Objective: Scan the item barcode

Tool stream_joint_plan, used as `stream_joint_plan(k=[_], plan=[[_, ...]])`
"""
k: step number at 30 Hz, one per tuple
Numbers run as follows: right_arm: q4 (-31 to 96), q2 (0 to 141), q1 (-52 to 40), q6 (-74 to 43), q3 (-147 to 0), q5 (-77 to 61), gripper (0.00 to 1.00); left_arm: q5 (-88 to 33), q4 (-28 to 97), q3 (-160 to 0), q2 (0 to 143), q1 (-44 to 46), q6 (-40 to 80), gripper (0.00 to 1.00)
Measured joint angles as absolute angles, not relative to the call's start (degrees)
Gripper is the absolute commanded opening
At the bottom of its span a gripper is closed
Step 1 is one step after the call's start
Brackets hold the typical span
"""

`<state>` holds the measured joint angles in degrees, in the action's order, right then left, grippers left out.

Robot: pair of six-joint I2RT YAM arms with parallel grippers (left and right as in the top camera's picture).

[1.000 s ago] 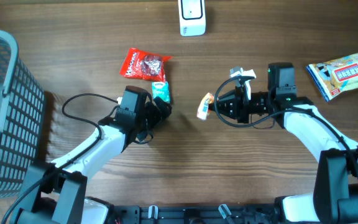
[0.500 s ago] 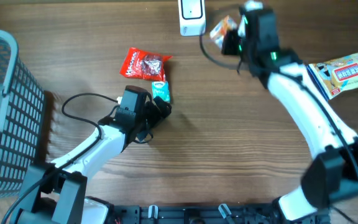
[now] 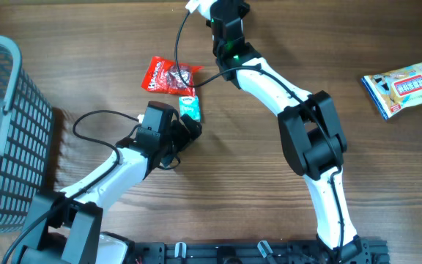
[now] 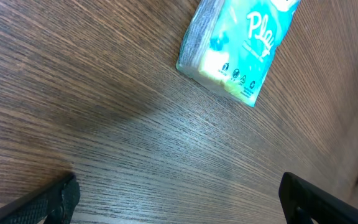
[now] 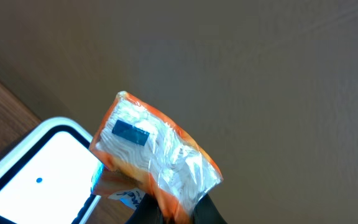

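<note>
Though only its arm is made out overhead, the right gripper (image 5: pixel 174 214) is shown by its wrist camera clenched on the orange packet (image 5: pixel 157 158), scanner (image 5: pixel 39 180) at eight o'clock; the left gripper (image 4: pixel 179 198) is seen released.

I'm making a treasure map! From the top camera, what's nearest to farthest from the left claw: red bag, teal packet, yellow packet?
1. Teal packet, just in front of the left claw.
2. Red bag, beyond it, toward the back.
3. Yellow packet, far right edge.
</note>
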<state>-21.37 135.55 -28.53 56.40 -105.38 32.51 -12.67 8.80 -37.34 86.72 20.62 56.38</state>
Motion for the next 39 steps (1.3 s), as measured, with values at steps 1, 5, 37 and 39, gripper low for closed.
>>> stream_joint_plan(k=[1,5,37,39], plan=[[-21.1,135.9,-28.4,57.2,-105.4,32.6,0.05,-12.7,8.8,-37.3,86.7,20.6,56.4,1.0],[-20.7,136.5,-27.7,58.5,-105.4,33.5,0.04,-12.7,8.8,-37.3,86.7,20.6,56.4,1.0],[47.2,113.2,31.0,-28.7,-106.3,30.4,1.0,-11.7,8.8,-37.3,86.7,20.6,56.4,1.0],[46.0,105.6,31.4,-30.8,-106.4,24.7,1.0,-11.7,8.8,-37.3,86.7,20.6,56.4,1.0]])
